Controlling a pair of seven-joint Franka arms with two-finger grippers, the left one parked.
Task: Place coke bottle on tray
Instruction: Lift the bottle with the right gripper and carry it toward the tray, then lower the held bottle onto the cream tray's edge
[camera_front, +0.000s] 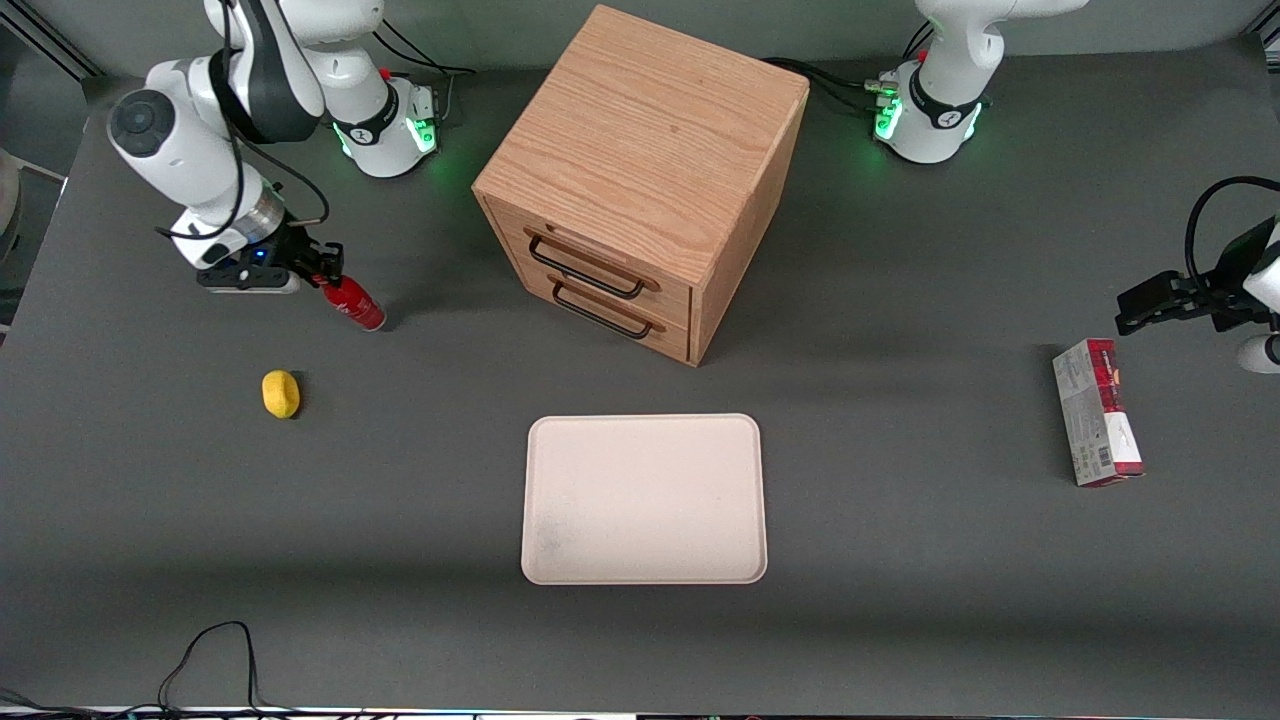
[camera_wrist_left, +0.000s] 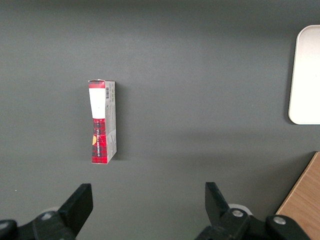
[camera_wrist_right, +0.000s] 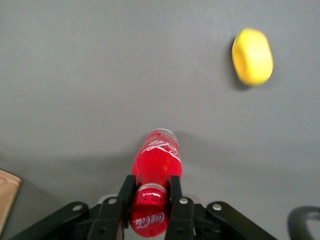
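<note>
Carrying the bottle to the tray (camera_front: 644, 498) is the step in hand, and it looks only just begun. Nearest the front camera lies that tray, flat and cream, with nothing on it. A bit farther off, toward the working arm's end of the bench (camera_front: 900, 620), sits a yellow lemon (camera_front: 281, 393). Farther still is the gripper (camera_front: 330, 272), its fingers (camera_wrist_right: 176, 195) squeezed on the neck of the bottle (camera_front: 354, 301).

To do this well, the arm should probably lift the bottle clear of the bench, pass in front of the wooden drawers (camera_front: 640, 180) without bumping them, and come down gently over the tray's middle.

The bottle is small, slim and bright red, with a red cap and white curly writing. It leans, held just below its cap.
</note>
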